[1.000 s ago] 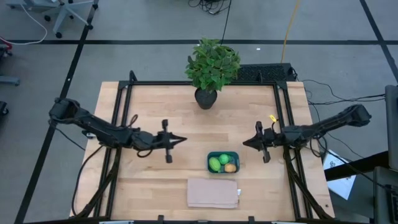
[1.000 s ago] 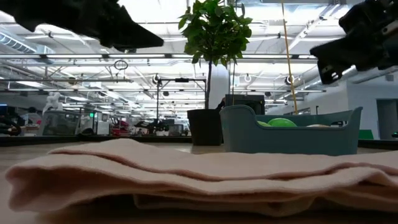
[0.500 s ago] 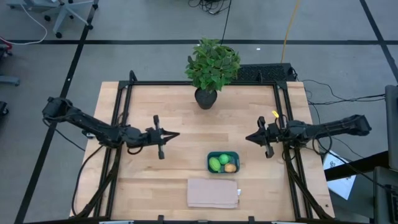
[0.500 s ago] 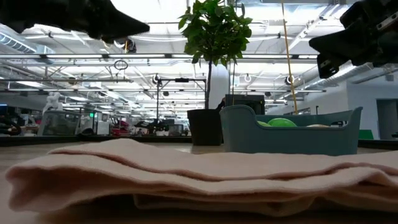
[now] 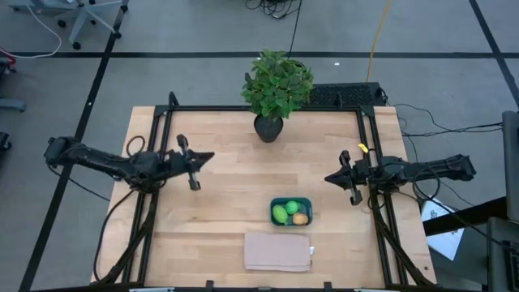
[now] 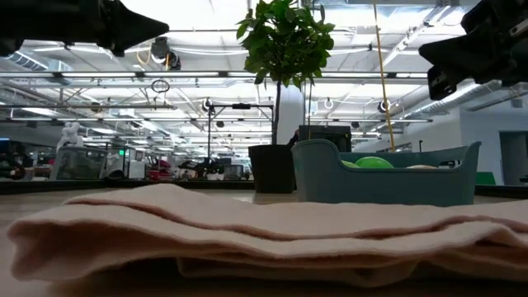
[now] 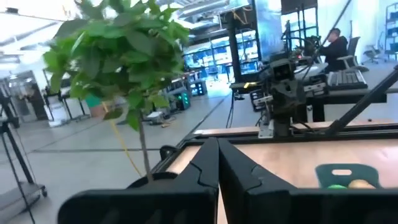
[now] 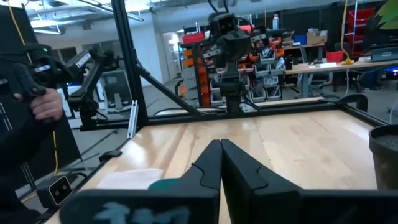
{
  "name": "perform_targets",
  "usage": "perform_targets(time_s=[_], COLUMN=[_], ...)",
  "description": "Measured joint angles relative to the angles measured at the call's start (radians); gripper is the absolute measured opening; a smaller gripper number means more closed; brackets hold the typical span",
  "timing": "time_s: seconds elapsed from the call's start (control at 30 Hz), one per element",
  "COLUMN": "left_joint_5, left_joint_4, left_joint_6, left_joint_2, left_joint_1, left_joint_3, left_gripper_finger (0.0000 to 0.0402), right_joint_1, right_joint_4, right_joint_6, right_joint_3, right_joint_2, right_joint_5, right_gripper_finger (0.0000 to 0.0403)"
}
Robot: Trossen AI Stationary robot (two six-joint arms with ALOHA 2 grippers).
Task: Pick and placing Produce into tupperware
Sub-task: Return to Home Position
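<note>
- The left arm (image 5: 113,162) is built of slender jointed links, dark all over.
- The right arm (image 5: 422,169) has the same dark build and carries a small yellow tag (image 5: 359,149) near its wrist.
- The left gripper (image 5: 211,156) and the right gripper (image 5: 328,178) are each black, with a short crossbar behind a tapered tip.
- The fingers (image 7: 202,171) are matte black, angular and wedge-shaped.

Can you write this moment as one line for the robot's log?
fruits: all in blue tub | left gripper: shut, empty, over table left side | right gripper: shut, empty, over right side
</note>
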Motion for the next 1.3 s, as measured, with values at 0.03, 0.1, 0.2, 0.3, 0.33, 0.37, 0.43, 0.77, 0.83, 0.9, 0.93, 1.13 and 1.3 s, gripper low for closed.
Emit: perform_targets(time_s=[0.03, 0.1, 0.2, 0.3, 0.33, 0.37, 0.43, 0.77, 0.83, 0.9, 0.93, 1.13, 1.3], left_joint_5=[0.018, 0.065, 0.126, 0.131, 0.131, 0.130, 0.127, 0.140, 0.201, 0.254, 0.264, 0.225, 0.236], left_joint_4=[-0.025, -0.066, -0.119, -0.191, -0.217, -0.243, -0.291, -0.482, -0.468, -0.442, -0.425, -0.421, -0.425], left_joint_6=[-0.011, -0.037, -0.073, -0.095, -0.103, -0.110, -0.125, -0.120, -0.073, -0.028, -0.017, -0.007, -0.034], left_joint_2=[-0.023, -0.066, -0.117, -0.157, -0.169, -0.180, -0.196, -0.259, -0.274, -0.293, -0.303, -0.374, -0.443], left_joint_1=[0.018, 0.053, 0.081, 0.082, 0.080, 0.079, 0.071, -0.017, -0.038, -0.052, -0.054, -0.022, 0.021], left_joint_3=[-0.004, -0.007, -0.009, -0.009, -0.009, -0.009, -0.009, -0.011, -0.018, -0.033, -0.040, -0.067, -0.097], left_gripper_finger=[0.0000, 0.0000, 0.0000, 0.0000, 0.0000, 0.0000, 0.0000, 0.0000, 0.0000, 0.0000, 0.0000, 0.0000, 0.0000], right_joint_1=[0.000, 0.000, 0.000, 0.000, 0.000, 0.000, 0.000, 0.000, 0.000, 0.000, 0.000, 0.000, 0.000], right_joint_4=[-0.003, -0.007, -0.015, -0.038, -0.046, -0.052, -0.065, -0.101, -0.110, -0.113, -0.114, -0.113, -0.109], right_joint_6=[0.000, 0.000, 0.002, 0.004, 0.006, 0.007, 0.007, 0.011, 0.011, 0.011, 0.011, 0.011, 0.016], right_joint_3=[0.000, 0.000, 0.000, 0.000, 0.000, 0.000, 0.000, 0.000, 0.000, 0.000, 0.000, 0.000, 0.000], right_joint_2=[-0.009, -0.023, -0.041, -0.057, -0.061, -0.065, -0.072, -0.123, -0.128, -0.129, -0.129, -0.129, -0.129], right_joint_5=[0.000, 0.000, 0.000, 0.001, 0.001, 0.001, 0.001, 0.001, 0.001, 0.001, 0.001, 0.001, 0.001], right_gripper_finger=[0.0000, 0.0000, 0.0000, 0.0000, 0.0000, 0.0000, 0.0000, 0.0000, 0.0000, 0.0000, 0.0000, 0.0000, 0.0000])
